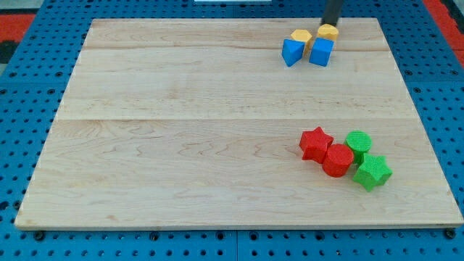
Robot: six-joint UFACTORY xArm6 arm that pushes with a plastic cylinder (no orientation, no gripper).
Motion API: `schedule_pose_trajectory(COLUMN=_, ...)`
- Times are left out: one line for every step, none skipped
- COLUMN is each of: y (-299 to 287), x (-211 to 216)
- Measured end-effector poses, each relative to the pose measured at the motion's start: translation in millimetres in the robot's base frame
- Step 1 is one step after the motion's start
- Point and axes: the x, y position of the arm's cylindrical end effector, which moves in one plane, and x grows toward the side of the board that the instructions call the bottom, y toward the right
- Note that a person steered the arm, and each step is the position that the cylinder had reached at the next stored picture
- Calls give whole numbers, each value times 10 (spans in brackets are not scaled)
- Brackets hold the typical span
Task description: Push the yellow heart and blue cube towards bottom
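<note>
My tip (330,24) sits just above the yellow heart (328,32), which touches the blue cube (321,51) below it. The rod carries no pincer. Well below the cube lie a red star (315,143) and a green star (372,171).

On the wooden surface (181,145), a red star (315,143), red cylinder (338,160), green cylinder (358,142) and green star (373,171) cluster at the view's lower right, with a yellow hexagon (301,37) and a blue wedge-like block (292,51) near the top.

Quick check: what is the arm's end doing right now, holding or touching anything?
My tip: a bare rod with no jaws, holding nothing, at the view's top just above the yellow heart, beside the blue cube; contact cannot be told.
</note>
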Motion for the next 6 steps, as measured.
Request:
schedule_pose_trajectory(y=-140, x=457)
schedule_pose_trajectory(y=-232, x=517)
schedule_pose_trajectory(y=-296, x=527)
schedule_pose_trajectory(y=-250, x=763)
schedule_pose_trajectory(y=-250, x=1234)
schedule_pose_trajectory(y=-265, x=1093)
